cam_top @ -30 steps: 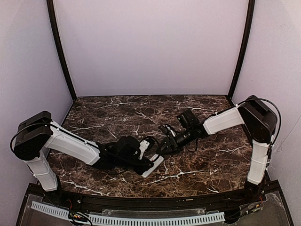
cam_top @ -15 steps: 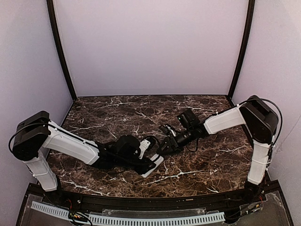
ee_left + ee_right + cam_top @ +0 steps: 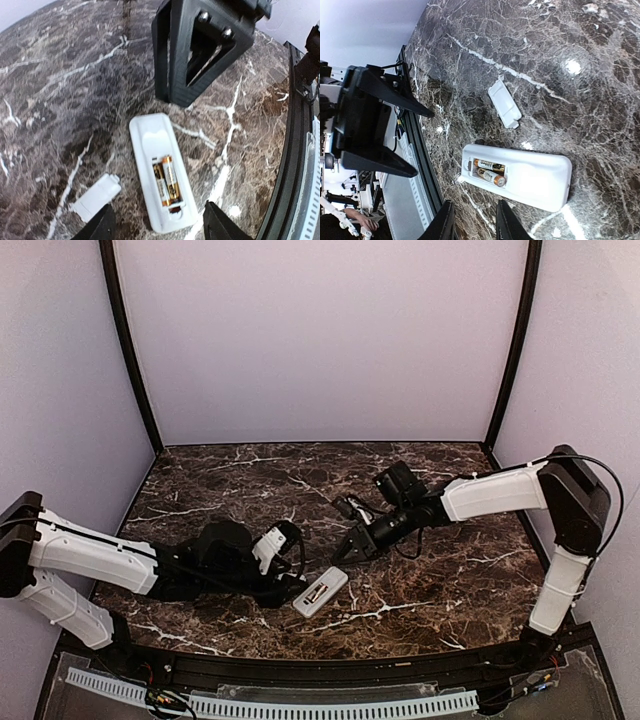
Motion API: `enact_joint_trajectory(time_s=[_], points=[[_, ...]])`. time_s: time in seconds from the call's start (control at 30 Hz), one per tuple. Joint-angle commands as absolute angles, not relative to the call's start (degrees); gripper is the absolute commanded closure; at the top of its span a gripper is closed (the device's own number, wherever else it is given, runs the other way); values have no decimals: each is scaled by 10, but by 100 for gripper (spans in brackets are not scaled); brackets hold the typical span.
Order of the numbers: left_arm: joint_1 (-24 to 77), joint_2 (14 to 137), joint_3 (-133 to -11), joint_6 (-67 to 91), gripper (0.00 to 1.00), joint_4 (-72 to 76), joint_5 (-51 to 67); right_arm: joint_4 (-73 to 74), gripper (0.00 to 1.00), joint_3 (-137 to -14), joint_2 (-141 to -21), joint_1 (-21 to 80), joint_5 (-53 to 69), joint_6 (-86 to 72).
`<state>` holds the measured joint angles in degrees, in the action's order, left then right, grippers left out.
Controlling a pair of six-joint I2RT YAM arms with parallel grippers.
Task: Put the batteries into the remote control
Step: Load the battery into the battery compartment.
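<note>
Found a small slim white rectangular plastic remote control (image 3: pixel 320 592) (image 3: pixel 150 145) (image 3: pixel 535 180) lying flat on the dark brown marble counter (image 3: pixel 440 580) (image 3: pixel 55 85) (image 3: pixel 560 40), plain back turned up. Saw its hollow open at one end, with no lid on it. Spotted two tiny slim reddish-brown and dark batteries (image 3: pixel 166 186) (image 3: pixel 489 171) sitting side by side inside that hollow, both lying along the remote.

Found a small flat white rectangular cover piece (image 3: pixel 96 196) (image 3: pixel 504 104) flat on the counter near the battery end of the remote, close beside it but not touching. Could not pick it out from the top view.

Saw the black left hand (image 3: pixel 288 582) (image 3: pixel 159 216) (image 3: pixel 375 120) low at the battery end of the remote, let go and spread wide, one finger on each side of that end, with a little gap to the remote on both sides. Grasping nothing.

Saw the black right hand (image 3: pixel 345 552) (image 3: pixel 195 50) (image 3: pixel 472 216) just past the other, plain end of the remote, pointing down toward it and not touching it. Fingers drawn near each other with a narrow gap left between, bare counter showing through. Grasping nothing there either.
</note>
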<state>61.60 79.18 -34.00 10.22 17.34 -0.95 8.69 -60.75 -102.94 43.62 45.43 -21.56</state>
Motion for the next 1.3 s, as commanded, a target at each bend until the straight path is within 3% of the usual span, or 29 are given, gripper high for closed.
enact_joint_trajectory(time_s=[0.0,0.73,1.27], points=[[613,797,-297,134,42,175,-5,136,74,-646,-1055,465,420,-194],[613,849,-278,185,45,229,-2,232,87,-724,-1117,516,361,-159],[613,861,-279,186,45,241,16,249,88,-735,-1128,523,342,-151]])
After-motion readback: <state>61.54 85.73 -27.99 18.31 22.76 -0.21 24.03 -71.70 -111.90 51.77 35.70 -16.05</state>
